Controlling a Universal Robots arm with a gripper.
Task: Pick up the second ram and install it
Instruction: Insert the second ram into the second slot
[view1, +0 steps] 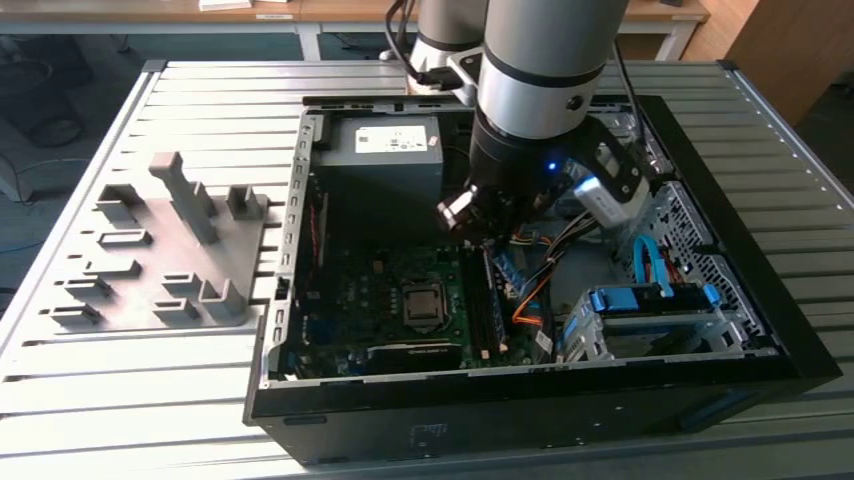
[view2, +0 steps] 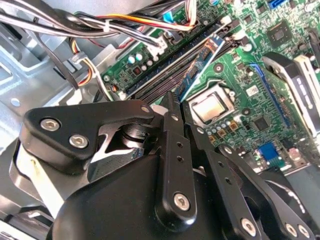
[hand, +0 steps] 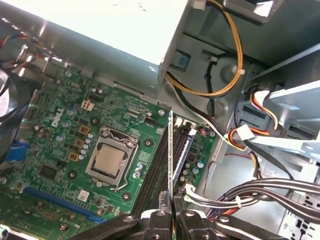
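Observation:
My gripper (view1: 470, 222) reaches down into the open computer case (view1: 534, 385), over the memory slots (hand: 159, 165) beside the processor socket (hand: 110, 162). In the first wrist view the gripper (hand: 172, 202) is shut on the second ram (hand: 171, 150), seen edge-on as a thin upright strip at an angle to the slots. Right beside it a stick with a blue label (hand: 182, 150) stands in a neighbouring slot. I cannot tell whether the held ram touches its slot. In the second wrist view the black fingers (view2: 172, 150) point at the same slots, and the blue-labelled stick (view2: 200, 67) runs away from them.
Bundles of coloured cables (hand: 225, 75) hang close on one side of the slots. The power supply (view1: 387, 145) sits at the case's far end and a blue drive cage (view1: 654, 310) toward the exterior view's right. A grey slotted holder block (view1: 160, 250) lies on the table at its left.

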